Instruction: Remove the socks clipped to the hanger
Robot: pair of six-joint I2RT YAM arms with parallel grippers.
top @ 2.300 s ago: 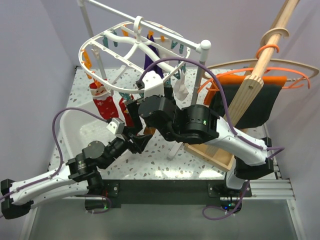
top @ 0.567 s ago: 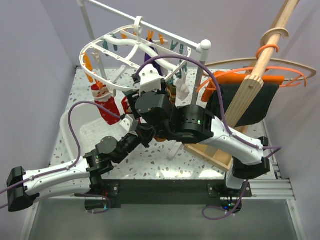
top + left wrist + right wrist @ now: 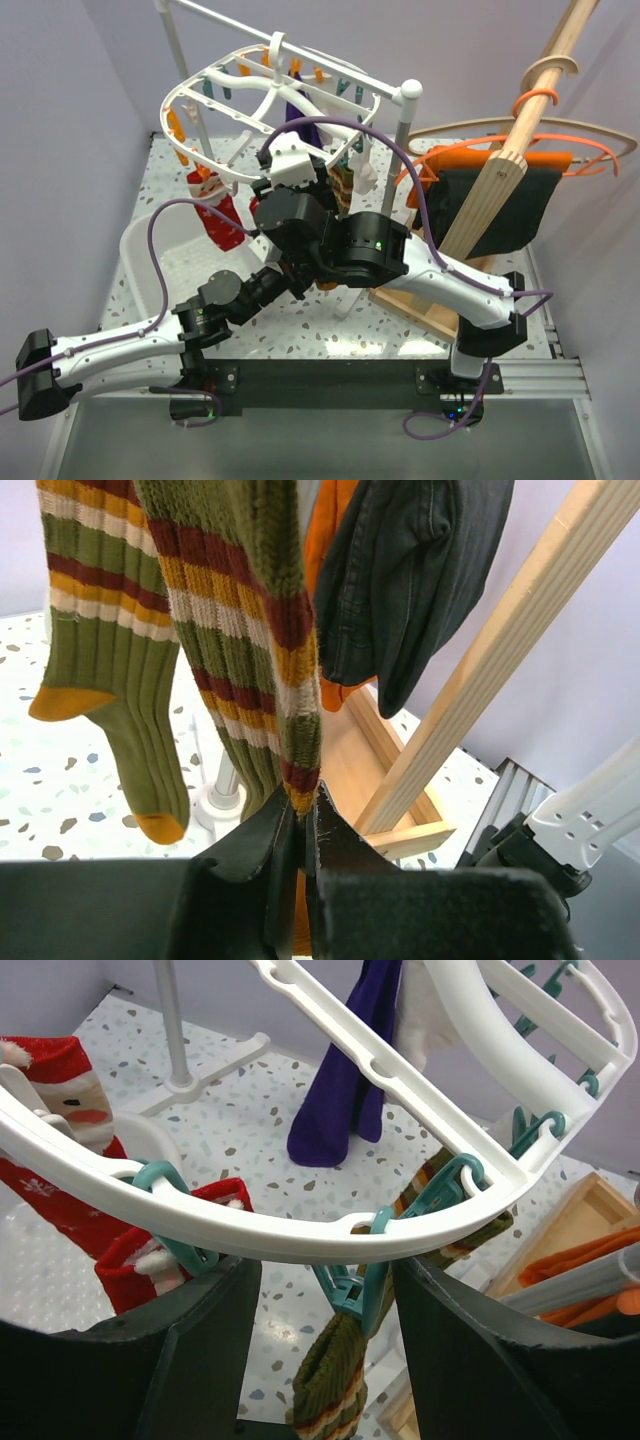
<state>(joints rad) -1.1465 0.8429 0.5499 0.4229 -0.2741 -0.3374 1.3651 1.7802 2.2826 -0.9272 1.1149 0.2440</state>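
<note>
Clipped along the white oval hanger (image 3: pixel 214 170), above the far left of the speckled worktop (image 3: pixel 50 790): ribbed olive socks (image 3: pixel 240 600) banded in red, yellow and white with mustard toes, red Santa socks (image 3: pixel 60 1150), a purple sock (image 3: pixel 345 1090), a white sock (image 3: pixel 418 1025). Pinched tight in the left claw (image 3: pixel 308 815): the lower end of the nearer olive sock, hanging straight down. Right claw (image 3: pixel 320 1270) spread apart, under the hanger rim, one finger on each side of a teal peg (image 3: pixel 350 1285) gripping an olive cuff.
</note>
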